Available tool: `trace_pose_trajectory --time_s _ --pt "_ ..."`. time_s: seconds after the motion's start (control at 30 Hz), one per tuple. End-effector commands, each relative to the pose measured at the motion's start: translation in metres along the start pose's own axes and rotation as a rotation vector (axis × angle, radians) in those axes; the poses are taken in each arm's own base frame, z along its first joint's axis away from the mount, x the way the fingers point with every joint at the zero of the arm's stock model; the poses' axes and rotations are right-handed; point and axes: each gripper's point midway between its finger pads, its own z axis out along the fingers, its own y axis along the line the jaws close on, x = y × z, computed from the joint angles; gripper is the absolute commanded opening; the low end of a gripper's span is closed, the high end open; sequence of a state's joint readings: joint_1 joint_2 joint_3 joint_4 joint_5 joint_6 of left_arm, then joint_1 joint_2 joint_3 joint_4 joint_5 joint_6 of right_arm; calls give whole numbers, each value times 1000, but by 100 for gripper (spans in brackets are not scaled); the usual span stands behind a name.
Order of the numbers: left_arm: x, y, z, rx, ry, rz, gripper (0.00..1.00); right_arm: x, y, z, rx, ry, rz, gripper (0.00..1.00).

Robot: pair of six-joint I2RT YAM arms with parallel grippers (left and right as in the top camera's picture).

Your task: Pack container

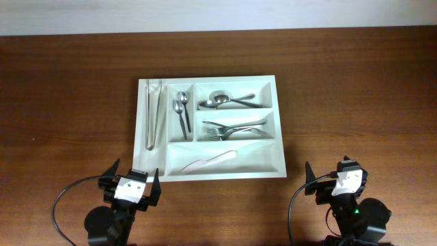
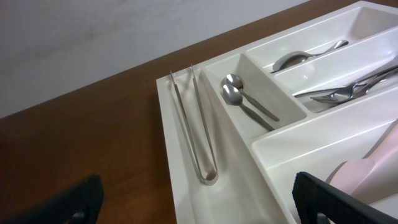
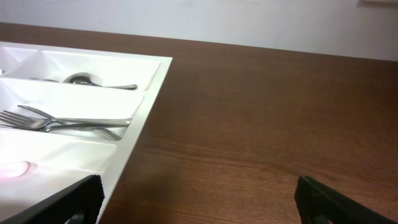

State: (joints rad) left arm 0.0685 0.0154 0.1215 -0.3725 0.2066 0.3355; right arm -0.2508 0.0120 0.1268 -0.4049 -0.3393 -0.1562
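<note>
Centrally on worktop [image 1: 68,102], white cutlery tray [image 1: 205,80] holding tongs [image 1: 152,113], teaspoons [image 1: 182,109], spoons [image 1: 225,101], forks [image 1: 232,128], pale utensil [image 1: 210,161], left tool [image 1: 132,175], right tool [image 1: 333,171], both spread wide, empty.

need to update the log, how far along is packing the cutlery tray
Done: the cutlery tray holds tongs, two small spoons, larger spoons, forks and a white utensil, each in its own compartment. In hand: nothing; left pincer and right pincer are open and empty. Left: seemingly nothing, no loose cutlery in view.
</note>
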Motion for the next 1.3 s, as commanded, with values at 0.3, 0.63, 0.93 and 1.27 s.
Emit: trace_pose_trajectory --time_s 0.3,0.63,0.93,1.27 --pt "0 -3 1 15 -11 -7 99 1 1 1 -7 -3 7 99" --pt "0 -3 1 15 -11 -7 99 1 1 1 -7 -3 7 99" --pt "0 -3 1 15 -11 -7 99 1 1 1 -7 -3 7 99" --pt "0 -3 1 15 -11 -7 99 1 1 1 -7 -3 7 99"
